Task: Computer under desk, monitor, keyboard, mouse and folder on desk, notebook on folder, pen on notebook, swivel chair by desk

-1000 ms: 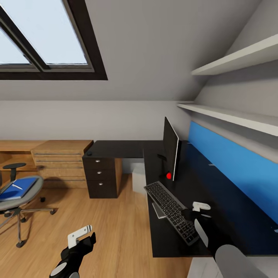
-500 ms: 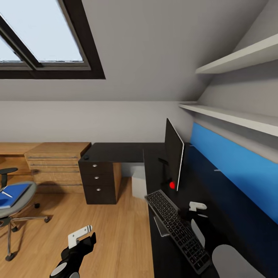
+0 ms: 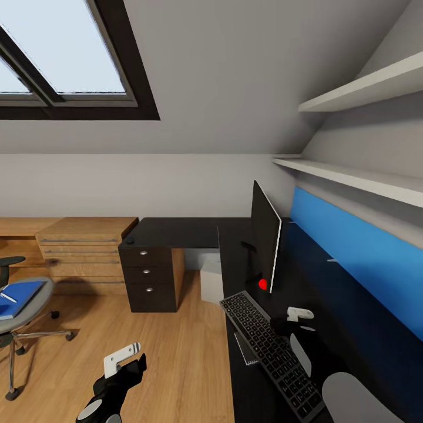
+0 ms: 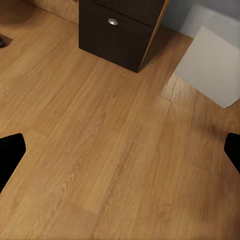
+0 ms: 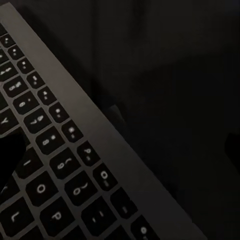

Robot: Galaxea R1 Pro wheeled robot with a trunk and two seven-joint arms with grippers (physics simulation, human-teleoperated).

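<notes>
So, nearest first: the left gripper (image 3: 123, 359) hangs low over the wood floor (image 4: 100, 150), well clear of the desk, and its wrist camera has the dark fingertips (image 4: 10, 155) at opposite edges of the picture with bare floor between — spread wide, holding nothing. The right gripper (image 3: 296, 320) is harder; it sits over the black desk (image 3: 176, 230) just beside the far side of the keyboard (image 3: 270, 352), but it's dark on dark, and I honestly can't tell how far apart the fingers are or whether they touch anything. Its wrist camera has the keyboard's edge running diagonally, keys legible, the rest murky.

The keyboard's near end is cut off at the bottom of the head view. Something thin and grey (image 3: 245, 349) pokes out from under its left edge — can't make out what.

Further back the monitor (image 3: 264, 244) stands edge-on on the desk, with a red dot near its base. A pale box, the computer (image 3: 211, 281), sits under the desk, partly hidden.

Far left, the swivel chair (image 3: 23, 317) is cropped, carrying the blue folder (image 3: 20, 296) with the pen (image 3: 8, 297) on it.
</notes>
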